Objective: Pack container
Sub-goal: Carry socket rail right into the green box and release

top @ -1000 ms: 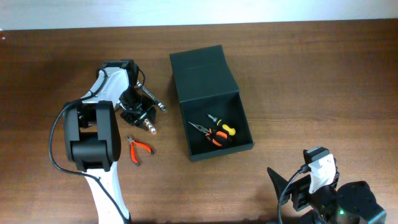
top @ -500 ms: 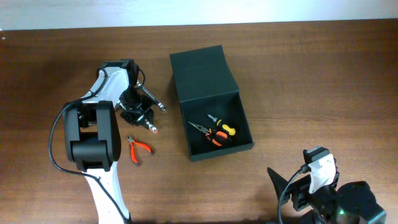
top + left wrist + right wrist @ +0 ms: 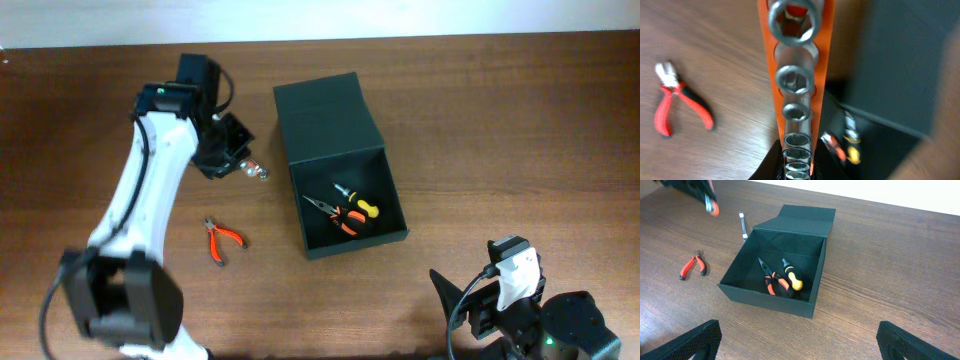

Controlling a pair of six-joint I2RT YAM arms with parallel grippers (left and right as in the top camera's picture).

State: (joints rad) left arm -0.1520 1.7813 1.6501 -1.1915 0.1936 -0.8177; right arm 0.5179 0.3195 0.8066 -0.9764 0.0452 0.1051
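Observation:
The container (image 3: 396, 232) is a dark green-black box, open, with its flap lid (image 3: 325, 115) laid back on the table. Inside lie black-and-orange pliers (image 3: 335, 215) and a yellow-handled screwdriver (image 3: 358, 202). My left gripper (image 3: 797, 162) is shut on an orange socket rail (image 3: 796, 75) with several chrome sockets and holds it above the table, just left of the container (image 3: 900, 70). In the overhead view the left gripper (image 3: 225, 150) is beside the lid. My right gripper (image 3: 800, 349) is open and empty, high in front of the container (image 3: 765, 300) and to its right.
Red-handled pliers (image 3: 222, 240) lie on the wood left of the container; they also show in the left wrist view (image 3: 677, 102) and the right wrist view (image 3: 692, 264). A silver wrench (image 3: 742, 226) lies near the lid's left edge.
My left arm has risen from the table with the socket rail in its jaws and moved away from the front edge, toward the lid. The right arm has not moved.

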